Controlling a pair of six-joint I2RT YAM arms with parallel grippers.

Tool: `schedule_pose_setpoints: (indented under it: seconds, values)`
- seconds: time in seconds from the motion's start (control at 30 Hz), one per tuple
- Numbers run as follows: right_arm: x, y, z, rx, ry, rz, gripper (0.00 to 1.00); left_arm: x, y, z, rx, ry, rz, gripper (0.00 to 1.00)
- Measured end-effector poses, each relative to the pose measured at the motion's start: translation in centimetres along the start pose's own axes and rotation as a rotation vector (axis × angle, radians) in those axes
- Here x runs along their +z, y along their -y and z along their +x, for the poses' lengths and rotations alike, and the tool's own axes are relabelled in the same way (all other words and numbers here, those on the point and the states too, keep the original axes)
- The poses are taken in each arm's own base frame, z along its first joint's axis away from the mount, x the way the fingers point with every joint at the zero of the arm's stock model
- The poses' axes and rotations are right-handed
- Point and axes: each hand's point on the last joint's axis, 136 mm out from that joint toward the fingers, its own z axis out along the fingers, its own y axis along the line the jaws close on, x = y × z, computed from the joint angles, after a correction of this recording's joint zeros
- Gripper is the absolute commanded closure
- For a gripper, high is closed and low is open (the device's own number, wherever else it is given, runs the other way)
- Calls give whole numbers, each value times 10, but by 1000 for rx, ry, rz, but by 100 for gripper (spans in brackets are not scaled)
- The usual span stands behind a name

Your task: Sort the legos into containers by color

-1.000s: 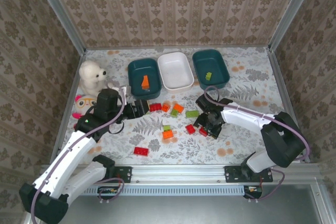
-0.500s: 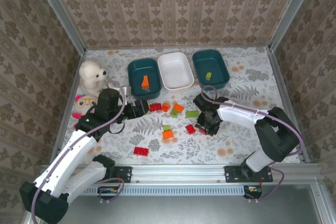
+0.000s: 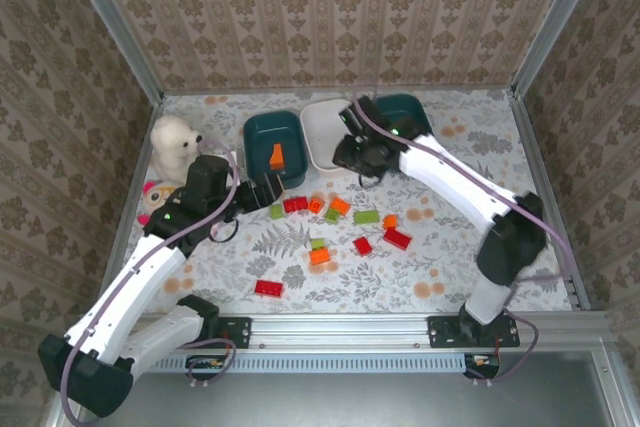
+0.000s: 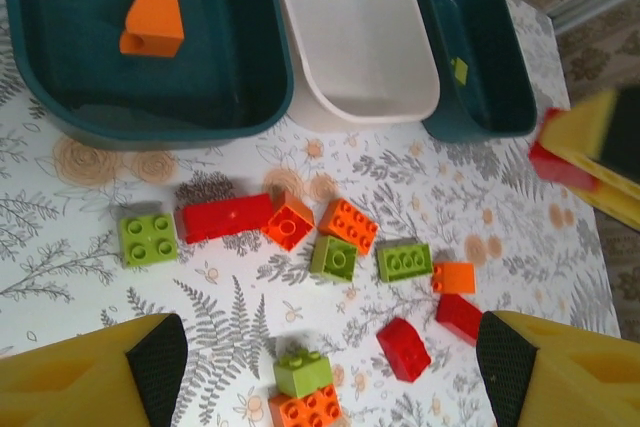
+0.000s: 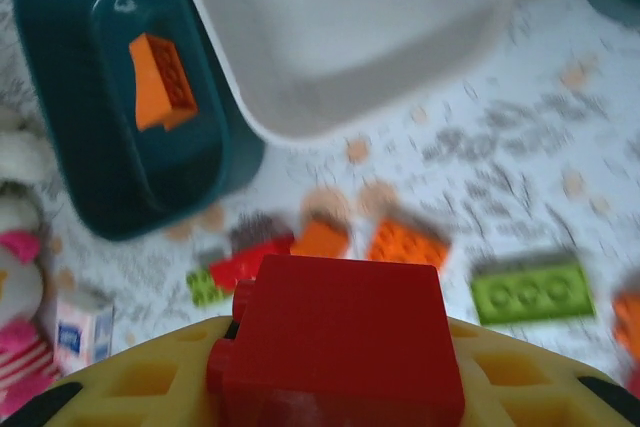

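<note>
Red brick [image 5: 340,342] sits clamped between the yellow fingers of the right gripper [image 3: 347,155], held over the near right corner of the white tub [image 3: 322,132]. That wrist view is blurred, and the brick hides most of the fingers. The left gripper [image 3: 263,194] hovers near and to the left of the white tub, jaws wide apart with nothing between them. In its wrist view only the black pads [image 4: 158,352] and yellow finger stubs show, cut off at the lower corners. At that view's right edge, right of the white tub, is a blurred yellow and red shape, too smeared to read. Just left of the white tub, the left tub [image 3: 255,142] holds one orange brick [image 3: 277,156]. Just right of it, the right tub [image 3: 415,112] is partly covered by the right arm in the top view. The left wrist view shows a tiny green piece [image 4: 459,69] inside, too small to make out its shape. Loose bricks [image 3: 340,205] in red, orange and green lie scattered on the table [image 3: 450,177] nearer than the white tub. Among them is a green one stacked on an orange one [image 3: 319,250], and a lone red one [image 3: 267,288] lies farthest from the white tub. Well left of the white tub sits a bear [image 3: 175,145], and a pink toy [image 3: 153,197] is half hidden behind the left arm.
</note>
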Motion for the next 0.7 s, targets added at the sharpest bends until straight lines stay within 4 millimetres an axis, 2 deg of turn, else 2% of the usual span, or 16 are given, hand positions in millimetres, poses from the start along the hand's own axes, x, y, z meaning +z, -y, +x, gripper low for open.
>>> schedule_pose_setpoints:
  seconds: [0.1,0.17,0.4,0.57,0.7]
  values:
    - [44,-18,-27,-49,3,12,66,7,3,-10,-10,4,-20,21]
    - [71,-22,-40,-70,0,19,66,11,3,-14,-15,4,-29,21]
    - [154,-6,-67,-88,-48,37,65,16,1,-16,-19,6,-47,21]
    - [195,8,-70,-104,-93,35,60,15,-1,-15,-19,5,-54,20]
    - [209,13,-64,-108,-127,41,48,10,-3,-12,-18,-4,-64,20]
